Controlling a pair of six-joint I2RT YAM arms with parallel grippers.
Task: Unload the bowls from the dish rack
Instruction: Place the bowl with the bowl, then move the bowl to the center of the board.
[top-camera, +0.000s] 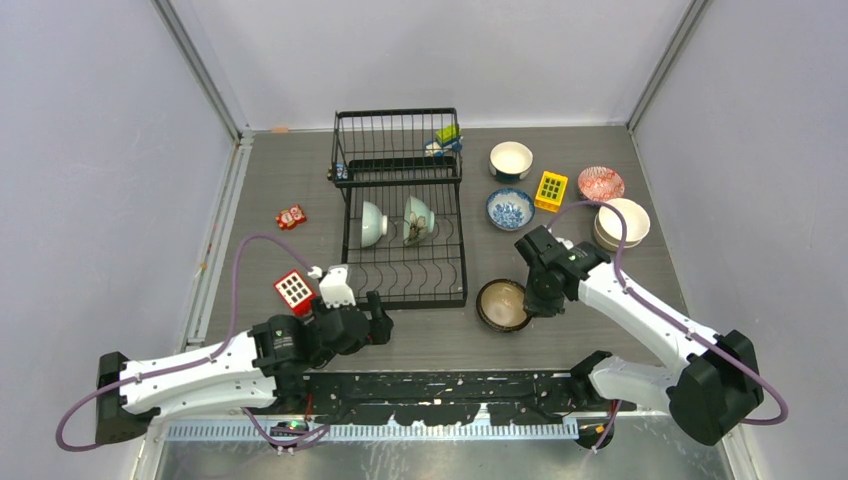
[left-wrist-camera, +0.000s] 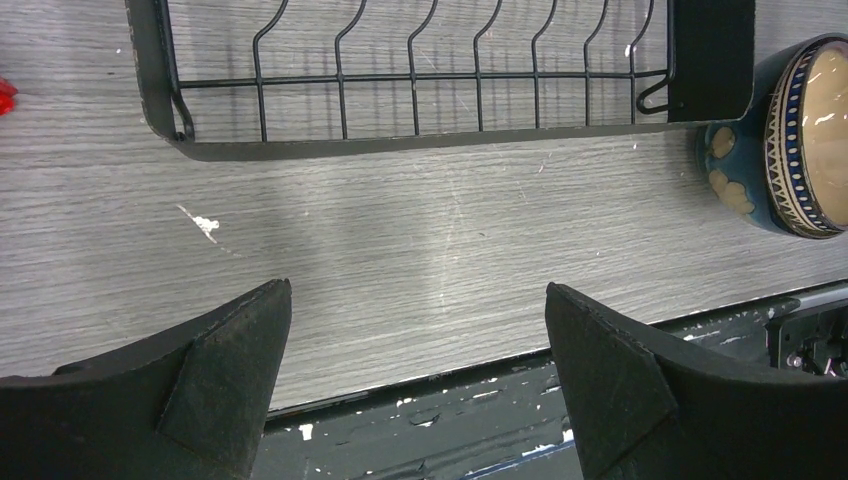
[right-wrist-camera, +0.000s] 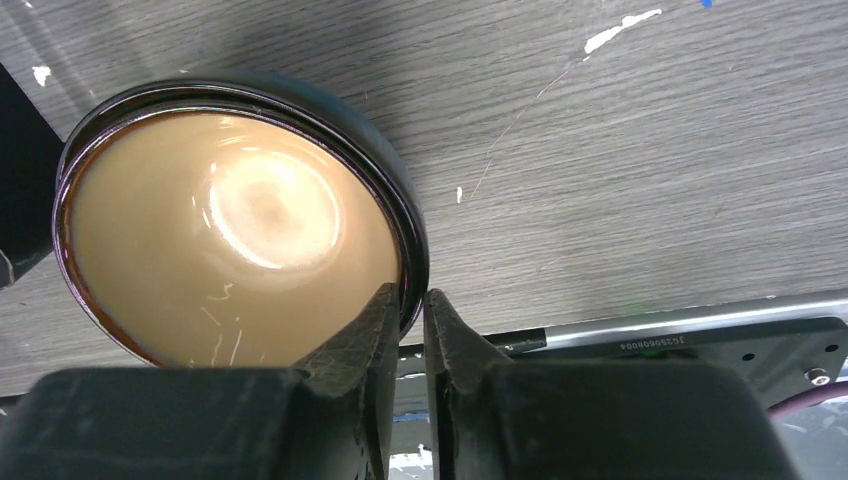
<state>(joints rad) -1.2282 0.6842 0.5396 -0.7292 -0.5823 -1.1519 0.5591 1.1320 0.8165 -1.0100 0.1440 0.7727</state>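
Observation:
The black wire dish rack (top-camera: 405, 215) holds two bowls standing on edge, a pale green one (top-camera: 372, 222) and a teal-and-white one (top-camera: 420, 220). A brown bowl (top-camera: 501, 305) with a tan inside (right-wrist-camera: 230, 230) rests on the table by the rack's front right corner. My right gripper (right-wrist-camera: 412, 293) is shut on its near rim, one finger inside and one outside. My left gripper (left-wrist-camera: 415, 288) is open and holds nothing, low over the table in front of the rack's front rail (left-wrist-camera: 400, 148). The brown bowl's dark patterned side (left-wrist-camera: 790, 140) shows at the right of the left wrist view.
To the right of the rack stand a white bowl (top-camera: 511, 159), a blue-and-white bowl (top-camera: 510, 209), a red-patterned bowl (top-camera: 601, 183) and stacked cream bowls (top-camera: 622, 222). A yellow block (top-camera: 551, 190) sits among them. A red block (top-camera: 294, 290) lies near my left wrist and a small red item (top-camera: 291, 216) left of the rack.

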